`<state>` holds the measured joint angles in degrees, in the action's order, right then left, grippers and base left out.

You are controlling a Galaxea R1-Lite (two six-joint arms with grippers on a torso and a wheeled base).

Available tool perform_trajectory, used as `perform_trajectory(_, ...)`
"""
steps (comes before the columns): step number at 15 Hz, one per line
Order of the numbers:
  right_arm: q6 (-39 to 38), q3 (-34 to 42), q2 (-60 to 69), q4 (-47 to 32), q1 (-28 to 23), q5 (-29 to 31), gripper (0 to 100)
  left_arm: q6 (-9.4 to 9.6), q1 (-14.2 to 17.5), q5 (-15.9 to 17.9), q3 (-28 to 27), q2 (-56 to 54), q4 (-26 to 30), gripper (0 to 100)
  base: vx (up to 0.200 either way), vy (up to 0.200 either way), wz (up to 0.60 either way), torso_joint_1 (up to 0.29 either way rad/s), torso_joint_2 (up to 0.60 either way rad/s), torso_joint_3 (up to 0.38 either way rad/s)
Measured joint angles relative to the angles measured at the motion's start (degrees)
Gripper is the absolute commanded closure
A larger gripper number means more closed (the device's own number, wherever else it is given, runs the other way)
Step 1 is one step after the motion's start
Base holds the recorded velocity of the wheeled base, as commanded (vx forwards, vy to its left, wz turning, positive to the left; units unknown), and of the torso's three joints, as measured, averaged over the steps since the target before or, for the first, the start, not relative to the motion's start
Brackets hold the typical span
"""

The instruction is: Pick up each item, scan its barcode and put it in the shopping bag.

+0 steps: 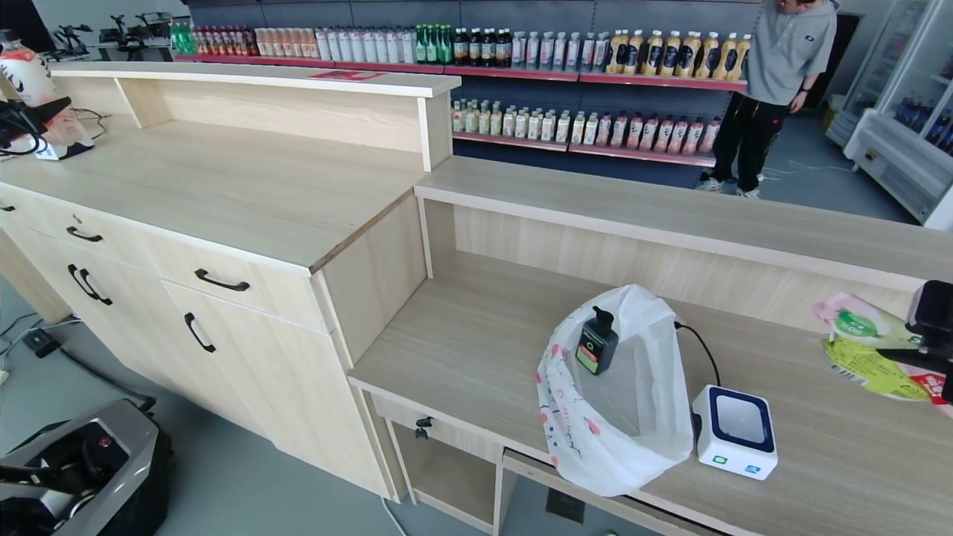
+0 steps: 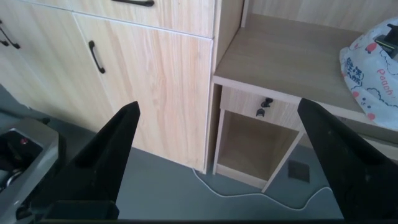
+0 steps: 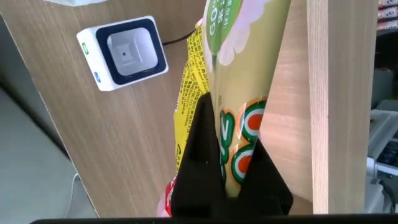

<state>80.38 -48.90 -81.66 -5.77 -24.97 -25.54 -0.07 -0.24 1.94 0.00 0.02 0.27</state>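
The white shopping bag [image 1: 618,417] stands open at the counter's front edge, with a dark pump bottle [image 1: 598,342] inside it. Just to its right sits the white and blue scanner [image 1: 735,430]. At the far right, my right gripper [image 1: 919,350] holds a snack packet up over the counter. In the right wrist view my right gripper [image 3: 233,140] is shut on a green snack packet [image 3: 249,62], with a yellow packet [image 3: 189,81] beside it and the scanner [image 3: 124,53] beyond. My left gripper [image 2: 217,155] hangs open and holds nothing, high in front of the cabinet, left of the bag [image 2: 373,68].
A taller cabinet with drawers and black handles [image 1: 221,281] stands left of the low counter [image 1: 476,335]. A raised back ledge [image 1: 670,216] runs behind the counter. The scanner's black cable [image 1: 700,342] loops behind the bag. Shelves of bottles [image 1: 566,82] line the far wall.
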Motion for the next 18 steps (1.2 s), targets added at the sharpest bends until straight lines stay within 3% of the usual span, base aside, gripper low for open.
perform_trajectory(2, 7.1, -2.2, -4.3, 0.0, -1.8, -4.5, 100, 0.00, 0.0, 0.0, 0.0, 0.0, 0.0, 0, 0.000, 0.000, 0.00, 0.000, 0.00, 0.000)
perform_trajectory(6, 11.8, -4.1, -12.1, 0.0, -3.4, -13.8, 100, 0.00, 0.0, 0.0, 0.0, 0.0, 0.0, 0, 0.000, 0.000, 0.00, 0.000, 0.00, 0.000)
perform_trajectory(14, 30.7, -4.2, -19.9, 0.9, -4.0, -17.4, 100, 0.00, 0.0, 0.0, 0.0, 0.0, 0.0, 0, 0.000, 0.000, 0.00, 0.000, 0.00, 0.000)
perform_trajectory(18, 32.3, -4.0, -22.3, 4.1, -4.0, -18.3, 100, 0.00, 0.0, 0.0, 0.0, 0.0, 0.0, 0, 0.000, 0.000, 0.00, 0.000, 0.00, 0.000)
